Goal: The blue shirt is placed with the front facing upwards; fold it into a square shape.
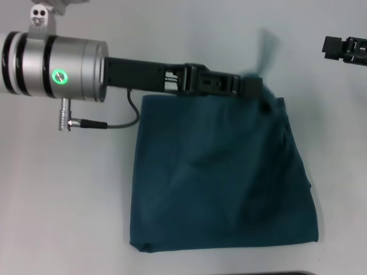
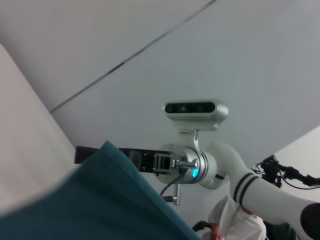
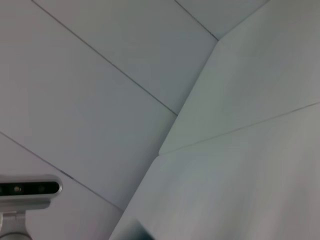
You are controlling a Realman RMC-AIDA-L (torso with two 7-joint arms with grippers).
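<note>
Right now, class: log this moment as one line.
shirt: folded, table | left pincer: far shirt edge, grip unclear | right pincer: parked aside

Light is bright and even with soft shadows, and motion blur smears the cloth tip above the blue shirt.

No readable text — blue shirt plain side up.

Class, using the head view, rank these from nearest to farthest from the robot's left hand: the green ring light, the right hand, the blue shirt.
Measured from the left hand, which is at the shirt's far edge:
1. blue shirt: right at the hand, spreading from there toward the robot.
2. right hand: off to the right, clear of the shirt.
3. green ring light: far to the left, on the left arm's wrist.
</note>
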